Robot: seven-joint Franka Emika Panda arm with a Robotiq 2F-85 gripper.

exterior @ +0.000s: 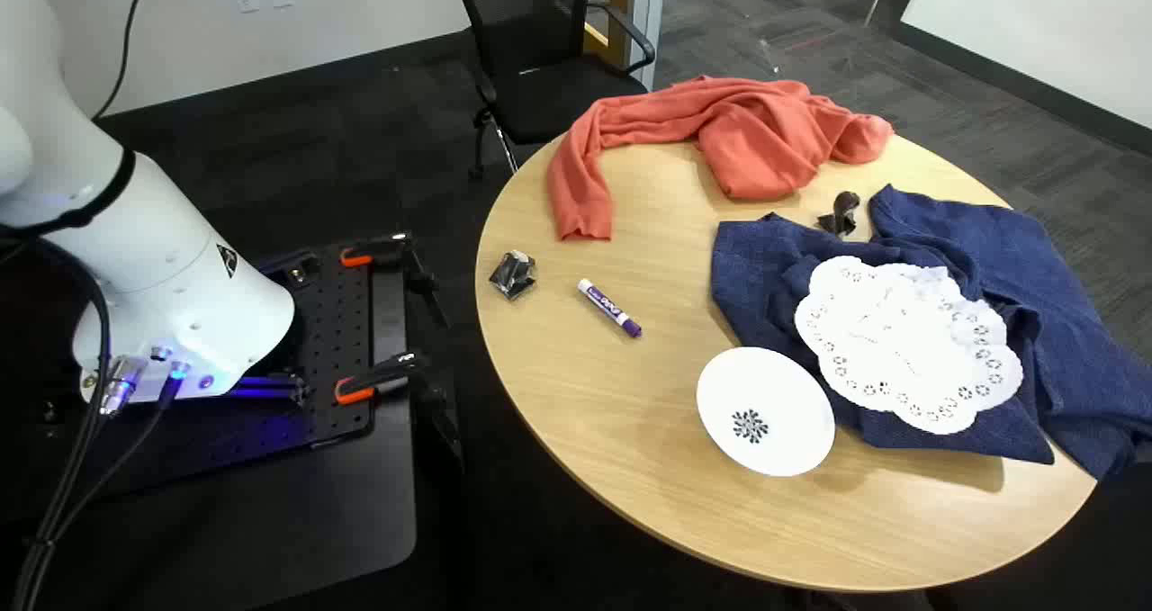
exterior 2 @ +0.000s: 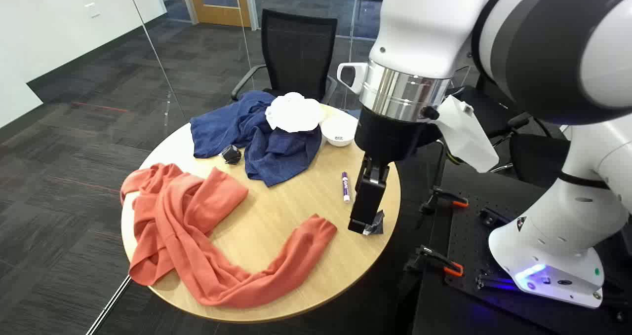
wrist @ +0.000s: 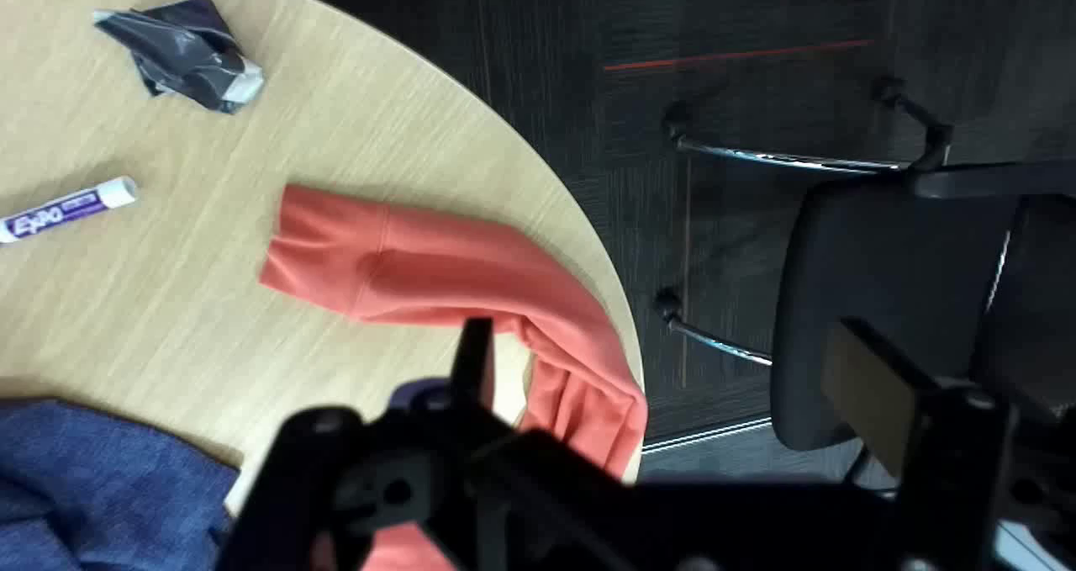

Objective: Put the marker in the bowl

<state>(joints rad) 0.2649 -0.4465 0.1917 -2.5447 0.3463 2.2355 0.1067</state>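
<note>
The purple marker with a white end (exterior: 609,309) lies flat on the wooden table. It also shows in an exterior view (exterior 2: 345,187) and at the left edge of the wrist view (wrist: 65,209), partly cut off. The white bowl with a dark speckled centre (exterior: 778,386) stands tilted-looking near the table's edge; it also shows in an exterior view (exterior 2: 338,129). The bowl is out of the wrist view. My gripper (exterior 2: 363,211) is above the table, near the marker and a dark crumpled wrapper. In the wrist view the gripper (wrist: 672,365) has its fingers wide apart with nothing between them.
A dark crumpled wrapper (exterior: 513,274) lies near the table edge by the robot. An orange garment (exterior: 756,143) and navy cloth (exterior: 1035,260) lie on the table. A white lacy doily (exterior: 900,341) rests on the navy cloth. A small dark object (exterior: 843,213) lies beside it.
</note>
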